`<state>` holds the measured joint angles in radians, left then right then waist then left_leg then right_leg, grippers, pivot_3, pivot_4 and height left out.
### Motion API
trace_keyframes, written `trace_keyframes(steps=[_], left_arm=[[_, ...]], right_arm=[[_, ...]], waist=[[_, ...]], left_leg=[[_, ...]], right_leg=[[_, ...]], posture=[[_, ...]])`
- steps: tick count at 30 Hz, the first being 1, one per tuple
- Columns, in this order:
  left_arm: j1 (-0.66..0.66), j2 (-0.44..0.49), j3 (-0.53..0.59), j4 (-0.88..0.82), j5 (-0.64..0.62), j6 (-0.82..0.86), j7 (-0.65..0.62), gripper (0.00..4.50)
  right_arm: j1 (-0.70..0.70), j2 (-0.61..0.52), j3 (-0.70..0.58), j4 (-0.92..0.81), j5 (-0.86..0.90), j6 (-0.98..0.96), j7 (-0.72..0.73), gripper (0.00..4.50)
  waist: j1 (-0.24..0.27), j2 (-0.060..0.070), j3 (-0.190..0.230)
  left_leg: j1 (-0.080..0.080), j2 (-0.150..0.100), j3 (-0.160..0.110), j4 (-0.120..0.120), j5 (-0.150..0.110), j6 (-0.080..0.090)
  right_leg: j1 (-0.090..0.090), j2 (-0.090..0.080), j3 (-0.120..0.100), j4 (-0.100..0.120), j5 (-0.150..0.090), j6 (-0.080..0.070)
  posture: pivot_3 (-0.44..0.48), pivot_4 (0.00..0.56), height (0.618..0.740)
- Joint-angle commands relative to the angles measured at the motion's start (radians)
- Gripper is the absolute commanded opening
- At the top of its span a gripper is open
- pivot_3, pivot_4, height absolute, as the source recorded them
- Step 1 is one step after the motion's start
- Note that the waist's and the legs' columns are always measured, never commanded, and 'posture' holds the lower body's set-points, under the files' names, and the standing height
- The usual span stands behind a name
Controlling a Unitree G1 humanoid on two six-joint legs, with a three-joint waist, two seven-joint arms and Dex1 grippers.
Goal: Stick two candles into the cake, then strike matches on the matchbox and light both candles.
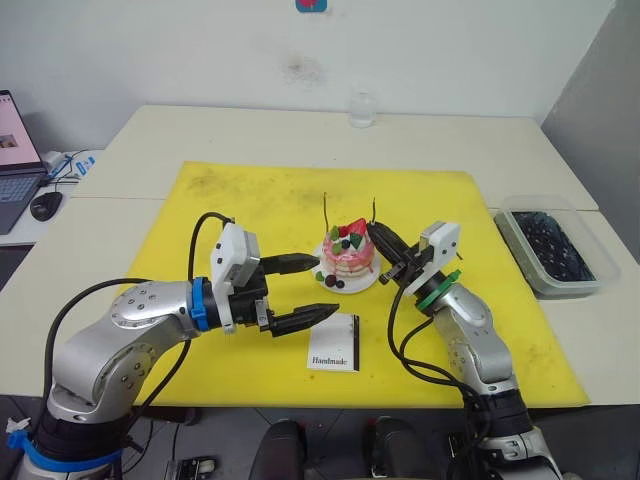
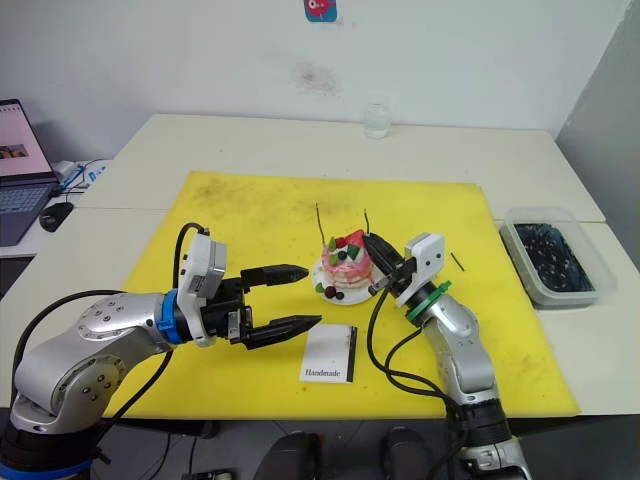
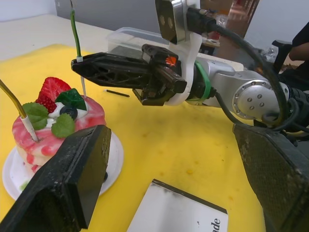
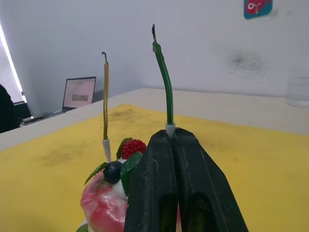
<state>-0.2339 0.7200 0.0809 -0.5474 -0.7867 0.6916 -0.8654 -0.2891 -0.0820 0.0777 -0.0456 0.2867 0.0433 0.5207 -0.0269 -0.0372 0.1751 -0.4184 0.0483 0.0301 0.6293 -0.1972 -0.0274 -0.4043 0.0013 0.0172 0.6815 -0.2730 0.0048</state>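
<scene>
The right tool (image 1: 383, 240) is pressed together on the white foot of the green candle (image 4: 164, 79), right at the top of the cake (image 1: 349, 258). The yellow candle (image 4: 105, 99) already stands in the cake on its far side. The cake sits on its white plate (image 1: 352, 285) near the middle of the yellow mat (image 1: 250, 205) on the desk (image 1: 200, 130). The left tool (image 1: 318, 289) is spread wide and holds nothing; it hangs over the mat, close to the plate and just beside the box of matches (image 1: 334, 343). That box lies flat toward the near edge of the mat. One dark match (image 2: 456, 261) lies on the mat past the right arm, toward the plastic tub (image 1: 550, 250) at the desk's right edge. Things could go wrong here. The green candle is thin and already bent, so a hard push could bend it more or snap it. If the tool slides sideways, it could squash the cream or knock the yellow candle over. If it lets go too early, the candle could tip and fall. The left tool is so close that it could bump the plate. The box says "Handmade" in black letters. The writing on the laptop (image 1: 15, 165) at the left is too small to read.
</scene>
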Motion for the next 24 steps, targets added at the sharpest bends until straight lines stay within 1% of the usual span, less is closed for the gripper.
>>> trace_keyframes(steps=[1, 15, 24], left_arm=[[-0.014, 0.008, 0.005, -0.017, -0.008, -0.008, -0.009, 4.5], [-0.015, 0.003, -0.013, -0.014, 0.011, -0.018, -0.021, 4.5], [-0.014, 0.001, -0.022, -0.013, 0.024, -0.027, -0.031, 4.5]], right_arm=[[-0.011, 0.005, -0.005, 0.005, -0.009, -0.041, -0.008, 0.04], [0.031, 0.011, 0.015, 0.057, -0.039, -0.067, -0.011, 0.04], [0.046, 0.025, 0.032, 0.072, -0.031, -0.051, 0.002, 0.04]], waist=[[0.0, 0.0, 0.0], [0.0, 0.0, 0.0], [-0.001, 0.0, 0.0]], left_leg=[[0.0, 0.0, 0.0, 0.0, 0.0, 0.0], [0.0, 0.0, 0.0, 0.0, 0.0, 0.0], [0.001, 0.0, 0.0, 0.0, 0.0, 0.0]], right_leg=[[0.0, 0.0, 0.0, 0.0, 0.0, 0.0], [0.0, -0.001, 0.0, 0.0, 0.0, 0.0], [0.0, -0.002, 0.0, 0.0, 0.0, 0.0]], posture=[[0.0, 0.15, 0.74], [0.0, 0.15, 0.74], [0.0, 0.15, 0.74]])
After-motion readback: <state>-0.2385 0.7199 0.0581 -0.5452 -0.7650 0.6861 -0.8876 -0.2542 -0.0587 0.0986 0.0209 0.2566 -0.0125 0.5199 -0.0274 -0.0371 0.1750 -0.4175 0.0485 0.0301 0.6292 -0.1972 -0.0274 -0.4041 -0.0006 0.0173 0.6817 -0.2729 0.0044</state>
